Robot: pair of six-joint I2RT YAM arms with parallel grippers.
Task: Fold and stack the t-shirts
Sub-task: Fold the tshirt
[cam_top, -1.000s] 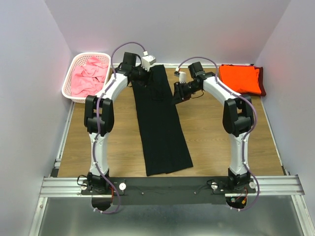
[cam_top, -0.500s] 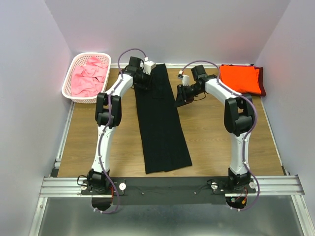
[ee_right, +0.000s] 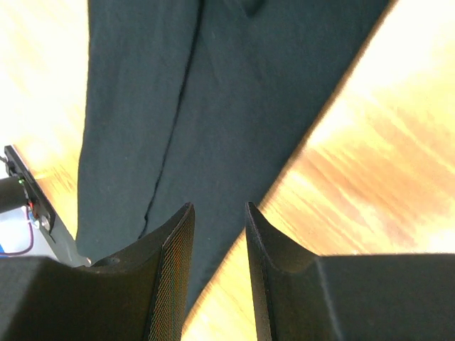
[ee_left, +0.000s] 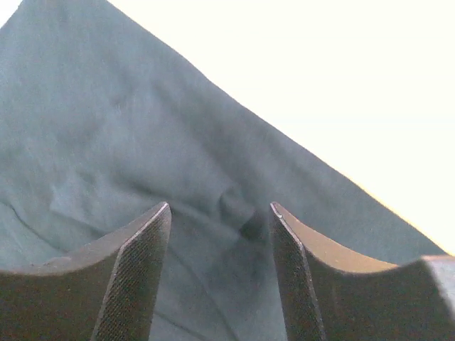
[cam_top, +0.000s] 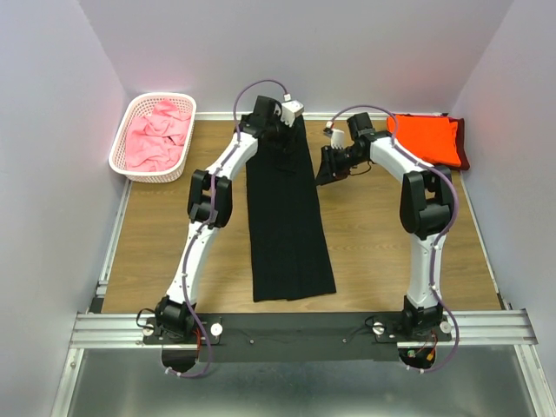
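The black t-shirt (cam_top: 287, 217) lies on the table (cam_top: 156, 234), folded to a long strip. My left gripper (ee_left: 220, 207) gapes over its far end; my right gripper (ee_right: 219, 206), slightly parted, seems empty. Next: pinch that end, fold it nearward.

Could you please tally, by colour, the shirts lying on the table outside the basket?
Black shirt: 1
Orange shirt: 1
Maroon shirt, under the orange one: 1
Total: 3

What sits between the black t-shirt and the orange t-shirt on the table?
In the top view, only the right arm and right gripper, above bare wooden table.
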